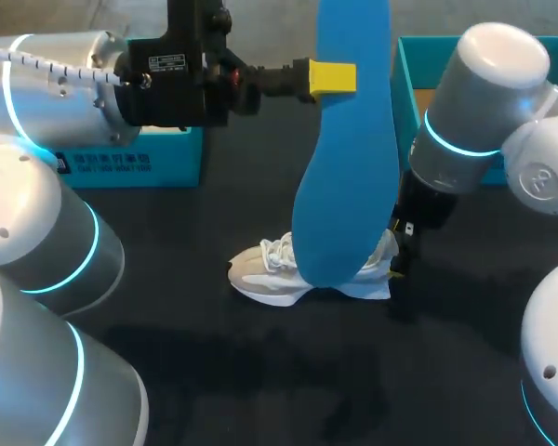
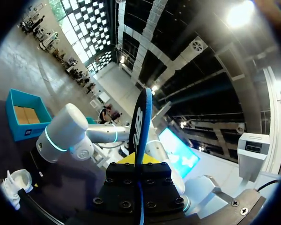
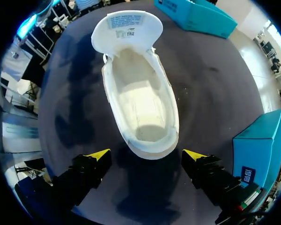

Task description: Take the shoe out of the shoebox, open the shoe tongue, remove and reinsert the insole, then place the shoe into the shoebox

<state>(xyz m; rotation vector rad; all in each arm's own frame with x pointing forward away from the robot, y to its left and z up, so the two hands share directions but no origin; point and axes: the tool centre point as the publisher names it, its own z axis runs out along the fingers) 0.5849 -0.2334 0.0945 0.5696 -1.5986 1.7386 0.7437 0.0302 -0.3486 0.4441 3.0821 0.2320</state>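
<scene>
In the head view the insole (image 1: pixel 344 186) runs past the top edge, its upper end cut off, and it hangs in front of the shoe (image 1: pixel 265 274), covering the shoe's middle. Only one yellow fingertip of the left gripper (image 1: pixel 339 78) shows there; the other is behind the insole. The right arm (image 1: pixel 484 93) covers part of the shoebox (image 1: pixel 407 93). In the left wrist view the gripper's own body hides the insole's clamped end, and the shoe is half lost at the black rim. In the right wrist view the turned-back tongue (image 3: pixel 126 28) hides the shoe's toe.
</scene>
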